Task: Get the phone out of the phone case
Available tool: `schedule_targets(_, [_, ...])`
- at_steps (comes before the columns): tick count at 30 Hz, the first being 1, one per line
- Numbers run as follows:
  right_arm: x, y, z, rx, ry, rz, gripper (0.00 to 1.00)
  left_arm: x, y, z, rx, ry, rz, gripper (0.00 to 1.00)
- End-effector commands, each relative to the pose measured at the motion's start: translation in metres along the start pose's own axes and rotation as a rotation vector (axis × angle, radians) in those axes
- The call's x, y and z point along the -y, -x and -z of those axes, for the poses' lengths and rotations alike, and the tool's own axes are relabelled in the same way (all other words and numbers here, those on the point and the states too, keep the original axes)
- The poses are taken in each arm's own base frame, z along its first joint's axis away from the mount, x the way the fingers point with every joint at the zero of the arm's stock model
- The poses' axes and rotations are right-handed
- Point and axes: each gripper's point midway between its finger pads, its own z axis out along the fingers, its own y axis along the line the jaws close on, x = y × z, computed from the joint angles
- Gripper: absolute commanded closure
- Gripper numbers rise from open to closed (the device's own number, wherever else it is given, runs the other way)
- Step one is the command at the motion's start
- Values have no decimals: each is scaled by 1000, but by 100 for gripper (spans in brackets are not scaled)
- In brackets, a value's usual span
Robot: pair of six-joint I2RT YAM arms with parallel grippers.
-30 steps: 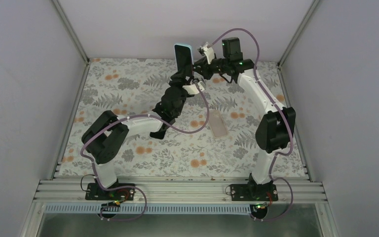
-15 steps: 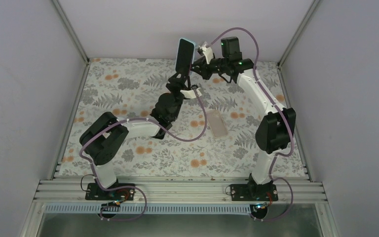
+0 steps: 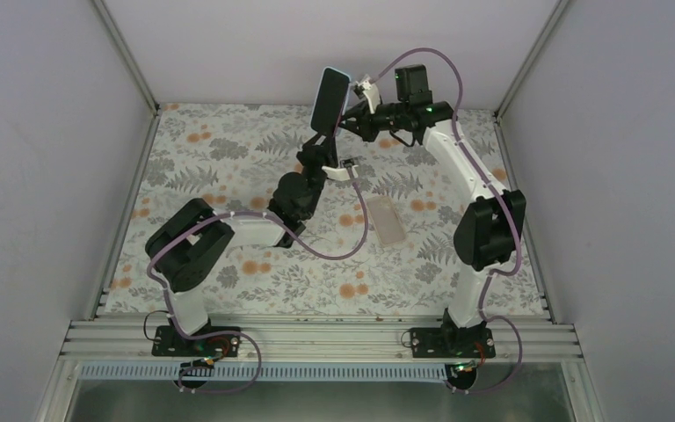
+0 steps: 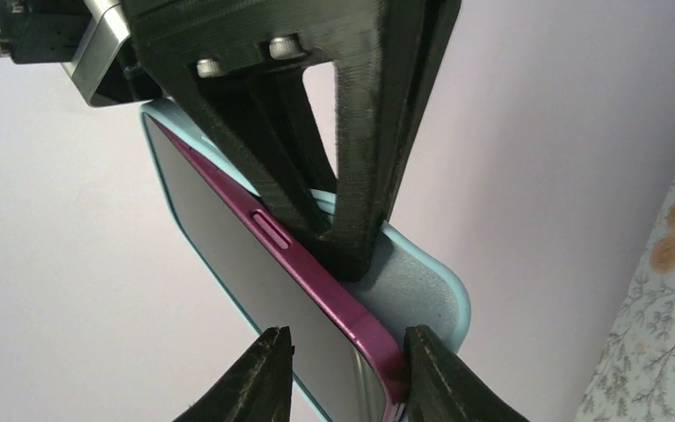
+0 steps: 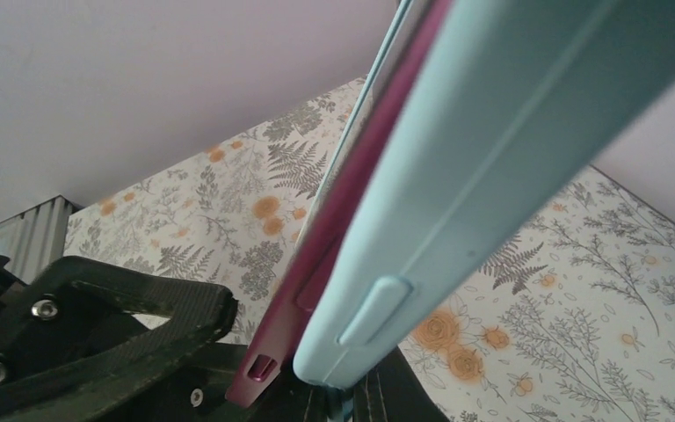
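The phone [image 3: 328, 101], with a magenta frame [image 4: 316, 281] and a dark screen, stands nearly upright in the air at the back of the table. My left gripper [image 3: 320, 145] is closing on its lower end, with the fingers [image 4: 439, 374] on either side in the left wrist view. The light blue case [image 4: 422, 290] is peeled away from one long side of the phone and shows its grey lining. My right gripper [image 3: 349, 119] is shut on that loose case edge [image 5: 457, 176]. One right finger [image 4: 360, 176] is wedged between phone and case. The magenta phone edge [image 5: 316, 264] stands beside the case in the right wrist view.
A pale pinkish flat rectangular item [image 3: 389, 220] lies on the floral tablecloth [image 3: 228, 149] right of centre. Grey walls enclose the table on three sides. An aluminium rail [image 3: 316, 338] runs along the near edge by the arm bases.
The left arm has raised and tilted the phone a little to the right, toward the right gripper. The right gripper stays at the case edge.
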Motion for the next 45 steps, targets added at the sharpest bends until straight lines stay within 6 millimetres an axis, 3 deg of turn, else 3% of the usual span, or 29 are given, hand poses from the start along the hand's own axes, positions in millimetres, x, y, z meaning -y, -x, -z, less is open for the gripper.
schedule_targets(1, [-12,-108,-17,-305,99,-286,97,-166,-11,15,-21,556,187,69])
schedule_targets(10, [-37,-135,-33,-401,195,-302,97,-172,-2,13,-7,646,119,66])
schedule_targets(17, [-49,-142,-37,-422,222,-297,97,-184,0,13,-7,690,108,64])
schedule_targets(21, [-54,-148,-35,-443,242,-308,96,-188,-3,10,-24,694,94,68])
schedule_targets(25, [-59,-169,-35,-501,262,-332,97,-198,-2,16,-13,734,72,72])
schedule_targets(31, [-59,-182,-32,-524,242,-330,96,-205,-2,22,-8,750,68,89])
schedule_targets(33, [-55,-181,-31,-529,218,-317,97,-204,-2,24,-1,742,66,96])
schedule_targets(37, [-38,-186,-26,-554,122,-280,96,-203,-1,30,10,737,68,98])
schedule_targets(45, [35,-191,4,-572,-193,-215,96,-197,-2,50,29,684,69,98])
